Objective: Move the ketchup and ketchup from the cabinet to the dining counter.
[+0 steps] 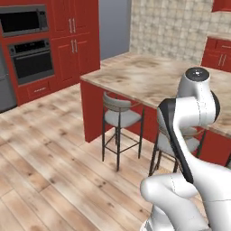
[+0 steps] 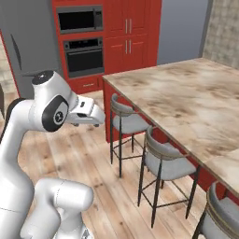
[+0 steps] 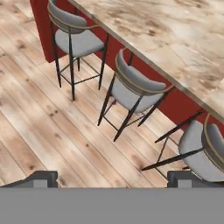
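So the two-finger gripper [image 3: 112, 177] hangs with jaws wide apart and empty beside the beige-brown marbled dining counter [image 3: 175, 39], over grey bar stools [image 3: 131, 85]; no ketchup near it, so I'd guess the cabinet lies elsewhere.

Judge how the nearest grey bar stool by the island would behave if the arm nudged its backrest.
The stool would probably tip rather than slide: tall, thin dark legs, seat set high. It looks rigid, with a metal frame. The wooden floor might let it skid slightly.

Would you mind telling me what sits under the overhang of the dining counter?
Grey-seated stools stand tucked under the dining counter, against its red base. The stone top covers whatever lies deeper beneath it.
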Controlling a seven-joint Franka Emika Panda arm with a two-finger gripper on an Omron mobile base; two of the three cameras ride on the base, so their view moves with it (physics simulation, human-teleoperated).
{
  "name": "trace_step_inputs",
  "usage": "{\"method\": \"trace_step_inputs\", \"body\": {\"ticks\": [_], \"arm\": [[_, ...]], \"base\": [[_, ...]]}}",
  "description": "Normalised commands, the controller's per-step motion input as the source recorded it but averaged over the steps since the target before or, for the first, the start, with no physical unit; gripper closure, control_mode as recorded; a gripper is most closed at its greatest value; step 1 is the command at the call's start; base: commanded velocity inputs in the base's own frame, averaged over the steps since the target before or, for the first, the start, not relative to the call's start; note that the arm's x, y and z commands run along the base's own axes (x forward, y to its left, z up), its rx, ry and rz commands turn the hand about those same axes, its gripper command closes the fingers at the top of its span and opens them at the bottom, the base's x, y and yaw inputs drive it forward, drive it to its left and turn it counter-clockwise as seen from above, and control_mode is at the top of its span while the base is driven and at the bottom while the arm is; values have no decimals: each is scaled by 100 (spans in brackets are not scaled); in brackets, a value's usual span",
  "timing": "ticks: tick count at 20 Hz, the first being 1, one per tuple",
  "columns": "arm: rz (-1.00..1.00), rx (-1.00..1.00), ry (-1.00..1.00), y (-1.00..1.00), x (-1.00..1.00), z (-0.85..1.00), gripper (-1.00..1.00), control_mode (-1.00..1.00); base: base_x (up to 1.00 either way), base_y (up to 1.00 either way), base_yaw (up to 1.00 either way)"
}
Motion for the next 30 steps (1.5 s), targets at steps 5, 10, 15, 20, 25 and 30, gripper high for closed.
{"method": "trace_step_inputs", "body": {"ticks": [5,10,15,20,25,30], "arm": [[0,0,0,0,0,0,-100,100],[0,0,0,0,0,0,-100,100],[0,0,0,0,0,0,-100,100],[0,0,0,0,0,0,-100,100],[0,0,0,0,0,0,-100,100],[0,0,0,0,0,0,-100,100]], "base": [[64,80,0],[65,80,0],[67,79,0],[68,77,0],[73,72,0],[78,66,-1]]}}
